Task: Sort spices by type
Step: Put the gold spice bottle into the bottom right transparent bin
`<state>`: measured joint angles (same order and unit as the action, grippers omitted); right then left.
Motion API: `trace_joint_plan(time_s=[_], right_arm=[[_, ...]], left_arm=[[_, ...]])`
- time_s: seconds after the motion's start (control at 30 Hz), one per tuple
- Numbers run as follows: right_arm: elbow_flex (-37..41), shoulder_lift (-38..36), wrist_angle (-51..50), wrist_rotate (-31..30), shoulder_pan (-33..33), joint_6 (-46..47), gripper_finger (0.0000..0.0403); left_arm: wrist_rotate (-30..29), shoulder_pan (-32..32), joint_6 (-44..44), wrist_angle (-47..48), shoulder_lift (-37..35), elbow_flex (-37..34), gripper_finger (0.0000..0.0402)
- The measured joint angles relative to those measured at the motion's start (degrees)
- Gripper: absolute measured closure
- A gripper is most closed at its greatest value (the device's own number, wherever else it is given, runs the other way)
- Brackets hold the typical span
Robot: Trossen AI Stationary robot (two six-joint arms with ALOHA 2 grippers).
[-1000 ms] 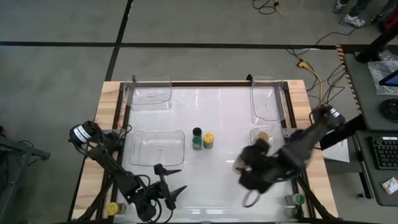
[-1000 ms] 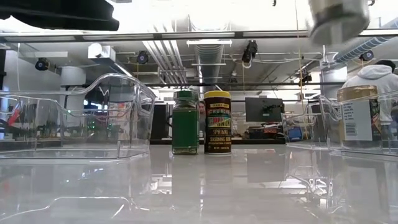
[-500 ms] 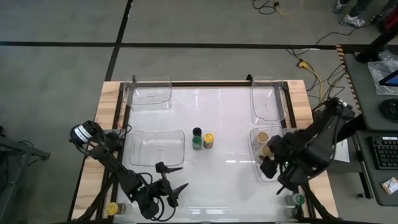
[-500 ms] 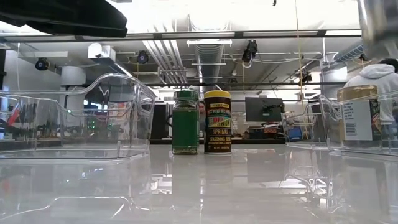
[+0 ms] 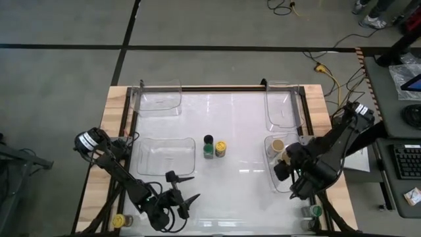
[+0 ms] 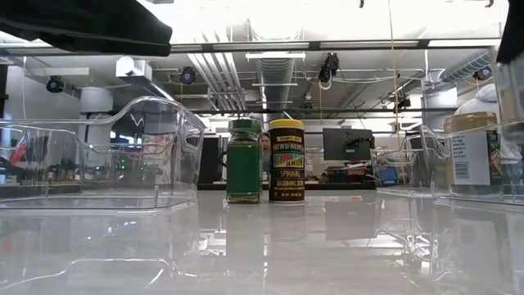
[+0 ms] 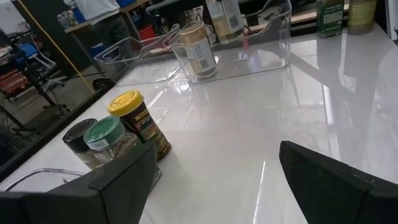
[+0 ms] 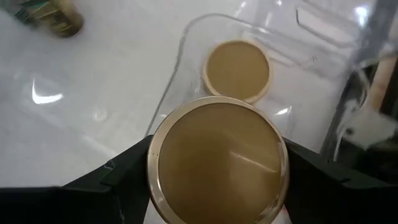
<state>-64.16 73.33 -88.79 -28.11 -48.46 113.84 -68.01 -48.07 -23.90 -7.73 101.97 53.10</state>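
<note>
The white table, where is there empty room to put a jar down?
Lots of bare table lies between the middle jars and the right-hand trays, and in front of those jars. The left front tray looks empty too. It is crowded at the right front tray, where the right gripper holds a tan-lidded jar above another one.

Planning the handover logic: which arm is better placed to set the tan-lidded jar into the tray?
Right. The right gripper holds the tan-lidded jar above the tray beside its match; the left gripper waits open, apart.
</note>
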Motion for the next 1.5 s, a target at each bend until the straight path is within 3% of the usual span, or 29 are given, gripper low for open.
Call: trace_joint_plan(time_s=[0.3,0.57,0.77,1.1,1.27,1.5], right_arm=[[6.2,3.3,7.2,0.1,0.0,5.8,0.0131],[6.8,7.8,7.4,0.1,0.0,7.9,0.0118],[6.8,11.1,8.4,0.1,0.0,9.6,0.0130],[6.7,11.1,9.6,3.1,3.3,7.1,0.0119],[6.8,10.7,10.0,2.5,5.3,5.8,0.0131],[6.9,11.1,10.1,-0.4,6.0,6.1,0.0116]], left_arm=[[0.0,0.4,-0.2,0.1,0.6,0.0,0.0079],[0.1,0.7,-0.9,0.1,0.7,0.0,0.0079],[0.1,0.7,-2.3,0.0,0.7,0.0,0.0079],[0.1,1.4,-2.2,0.0,0.7,0.0,0.0079],[0.1,1.6,-2.2,0.1,0.7,0.0,0.0079],[0.1,1.6,-2.2,0.1,0.7,0.0,0.0079]])
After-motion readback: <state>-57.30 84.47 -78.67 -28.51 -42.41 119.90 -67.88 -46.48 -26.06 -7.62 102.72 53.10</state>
